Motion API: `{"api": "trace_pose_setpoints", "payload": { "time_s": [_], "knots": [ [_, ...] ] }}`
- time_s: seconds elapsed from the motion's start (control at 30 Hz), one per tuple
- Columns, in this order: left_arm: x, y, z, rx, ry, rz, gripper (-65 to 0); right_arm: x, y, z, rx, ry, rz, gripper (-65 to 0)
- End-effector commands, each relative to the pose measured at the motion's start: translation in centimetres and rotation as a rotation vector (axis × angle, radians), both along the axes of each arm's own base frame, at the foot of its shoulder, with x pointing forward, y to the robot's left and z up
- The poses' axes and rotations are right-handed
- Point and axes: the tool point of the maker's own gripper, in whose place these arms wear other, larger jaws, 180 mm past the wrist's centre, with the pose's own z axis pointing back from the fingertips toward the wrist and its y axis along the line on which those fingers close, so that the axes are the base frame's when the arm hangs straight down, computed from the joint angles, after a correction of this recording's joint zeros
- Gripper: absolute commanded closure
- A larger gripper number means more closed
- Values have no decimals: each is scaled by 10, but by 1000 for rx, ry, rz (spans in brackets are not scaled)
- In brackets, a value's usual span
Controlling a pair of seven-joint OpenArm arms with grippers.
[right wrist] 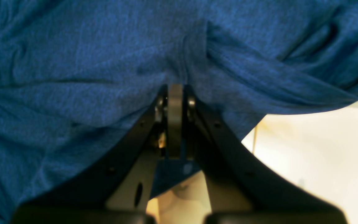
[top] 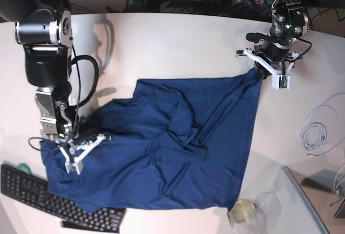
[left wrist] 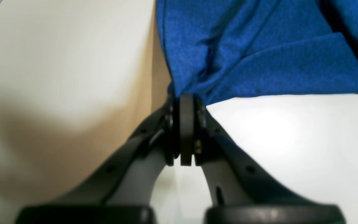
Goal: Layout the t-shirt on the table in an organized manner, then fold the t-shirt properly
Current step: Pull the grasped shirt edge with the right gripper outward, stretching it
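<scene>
On table (top: 178, 45) | t-shirt (top: 178, 153) overlaps keyboard (top: 48, 199) | cable (top: 318, 131) apart

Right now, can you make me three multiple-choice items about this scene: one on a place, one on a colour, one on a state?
1. Where does the left gripper hold the t-shirt?
A. at a corner
B. at its middle
C. nowhere

2. What colour is the t-shirt?
A. red
B. dark blue
C. white

3. How does the t-shirt lie on the table?
A. neatly folded
B. rolled into a ball
C. spread out but wrinkled

Answers:
1 A: the left wrist view shows the jaws shut on a corner of the cloth.
2 B: all views show dark blue cloth.
3 C: the base view shows it spread, with creases across the middle.
</scene>
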Motion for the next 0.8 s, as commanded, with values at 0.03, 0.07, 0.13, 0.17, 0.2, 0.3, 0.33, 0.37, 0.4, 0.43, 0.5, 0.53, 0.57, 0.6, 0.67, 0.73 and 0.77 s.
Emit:
{"api": "trace_pose_setpoints", "payload": {
  "time_s": [0.03,0.07,0.13,0.17,0.2,0.3,0.33,0.37,0.4,0.43,0.5,0.53,0.57,0.6,0.67,0.73,0.77],
  "knots": [
    [8,3,10,6,-41,0,0,16,-3,18,2,-64,-5,-8],
    [8,6,10,14,-41,-3,0,17,-4,21,0,-74,-5,-8],
    [8,8,11,19,-41,-5,0,14,-9,24,-11,-93,-6,-8],
    [8,8,11,19,-41,-5,0,15,-9,29,-14,-115,-4,-8],
    [9,9,12,22,-43,-6,0,15,-9,34,-18,-134,-2,-8],
    [9,12,12,31,-40,-10,0,15,-10,45,-23,-177,-6,-17],
    [9,12,12,31,-40,-10,0,16,-10,45,-22,-177,-6,-30],
    [9,12,12,31,-40,-10,0,18,-10,46,-21,-177,-6,-57],
    [9,12,12,31,-40,-10,0,21,-9,48,-22,-178,-1,-104],
    [9,12,12,31,-40,-10,0,23,-9,46,-20,-171,-2,-168],
    [9,12,12,31,-40,-10,0,26,-8,42,-17,-151,-3,-290],
    [9,12,12,31,-40,-10,0,26,-8,40,-15,-142,-4,-324],
    [9,12,12,31,-40,-10,0,26,-8,36,-13,-130,-5,-335],
    [9,12,13,31,-41,-10,0,25,-8,34,-11,-122,-7,-330],
    [9,12,13,31,-41,-10,0,25,-8,30,-7,-122,-12,-315],
    [9,12,13,31,-41,-10,0,26,-8,25,-5,-114,-14,-305],
    [9,12,13,31,-41,-10,0,25,-8,21,-2,-99,-15,-305]
  ]
}}
